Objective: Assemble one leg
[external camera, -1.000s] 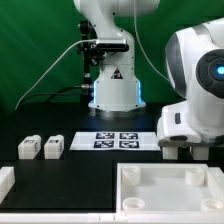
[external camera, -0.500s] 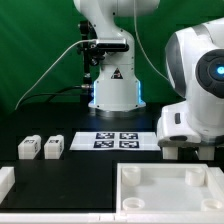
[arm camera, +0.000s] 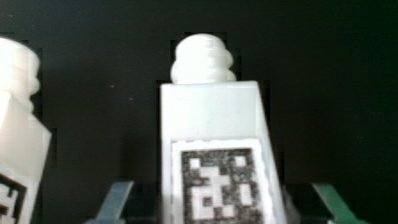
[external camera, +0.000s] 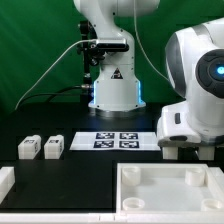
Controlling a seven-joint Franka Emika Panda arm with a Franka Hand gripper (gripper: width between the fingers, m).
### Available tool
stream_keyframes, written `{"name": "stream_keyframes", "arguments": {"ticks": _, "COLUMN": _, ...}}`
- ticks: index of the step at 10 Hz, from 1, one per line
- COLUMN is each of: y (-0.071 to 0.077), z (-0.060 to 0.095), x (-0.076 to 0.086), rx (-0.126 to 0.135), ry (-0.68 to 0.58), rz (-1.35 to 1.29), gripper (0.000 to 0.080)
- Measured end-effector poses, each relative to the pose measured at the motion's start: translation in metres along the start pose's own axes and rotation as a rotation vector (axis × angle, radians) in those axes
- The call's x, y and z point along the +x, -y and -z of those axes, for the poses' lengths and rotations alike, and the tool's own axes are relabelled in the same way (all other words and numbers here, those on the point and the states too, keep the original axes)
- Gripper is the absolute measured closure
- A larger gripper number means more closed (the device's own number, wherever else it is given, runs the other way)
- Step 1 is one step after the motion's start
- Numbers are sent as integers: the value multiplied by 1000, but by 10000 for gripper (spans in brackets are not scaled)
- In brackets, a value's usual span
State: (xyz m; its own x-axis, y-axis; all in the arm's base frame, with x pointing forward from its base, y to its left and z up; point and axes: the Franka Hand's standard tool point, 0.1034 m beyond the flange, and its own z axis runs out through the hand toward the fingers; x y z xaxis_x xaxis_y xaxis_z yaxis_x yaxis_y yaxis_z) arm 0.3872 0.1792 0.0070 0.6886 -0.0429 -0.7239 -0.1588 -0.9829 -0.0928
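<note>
In the wrist view a white blocky leg (arm camera: 217, 120) with a rounded peg end and a black-and-white tag lies on the black table. It sits between my two fingers (arm camera: 121, 200). My gripper (arm camera: 224, 206) is closed on it. A second leg (arm camera: 18, 120) lies beside it. In the exterior view my gripper (external camera: 186, 152) is low at the right, behind the large white tray panel (external camera: 170, 186). Two more legs (external camera: 29, 148) (external camera: 52, 146) stand at the left.
The marker board (external camera: 115, 139) lies mid-table in front of the arm's base (external camera: 114, 90). A white part's corner (external camera: 5, 181) shows at the exterior view's lower left. The arm's bulky body (external camera: 195, 90) fills the right side.
</note>
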Motion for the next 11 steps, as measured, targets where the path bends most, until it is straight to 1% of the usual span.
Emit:
{"name": "stream_keyframes", "arguments": {"ticks": 2, "y": 0, "z": 1, "x": 1, "rx": 1, "ry": -11, "rz": 1, "gripper": 507}}
{"name": "stream_keyframes", "arguments": {"ticks": 3, "y": -1, "z": 10, "x": 0, "rx": 2, "ry": -28, "rz": 16, "gripper": 507}}
{"name": "stream_keyframes", "arguments": {"ticks": 4, "y": -6, "z": 39, "x": -4, "rx": 7, "ry": -22, "rz": 50, "gripper": 507}}
{"name": "stream_keyframes", "arguments": {"ticks": 5, "y": -7, "z": 72, "x": 8, "rx": 30, "ry": -190, "rz": 49, "gripper": 507}}
{"name": "stream_keyframes", "arguments": {"ticks": 6, "y": -12, "z": 92, "x": 1, "rx": 33, "ry": -293, "rz": 55, "gripper": 507}}
{"name": "stream_keyframes", "arguments": {"ticks": 7, "y": -16, "z": 115, "x": -4, "rx": 38, "ry": -410, "rz": 56, "gripper": 507}}
{"name": "stream_keyframes", "arguments": {"ticks": 8, "y": -18, "z": 129, "x": -9, "rx": 40, "ry": -493, "rz": 57, "gripper": 506}}
{"name": "stream_keyframes", "arguments": {"ticks": 9, "y": -16, "z": 132, "x": -3, "rx": 46, "ry": -617, "rz": 62, "gripper": 506}}
{"name": "stream_keyframes", "arguments": {"ticks": 10, "y": -15, "z": 130, "x": -2, "rx": 45, "ry": -719, "rz": 70, "gripper": 506}}
{"name": "stream_keyframes", "arguments": {"ticks": 11, "y": -16, "z": 128, "x": -3, "rx": 44, "ry": -772, "rz": 75, "gripper": 506}}
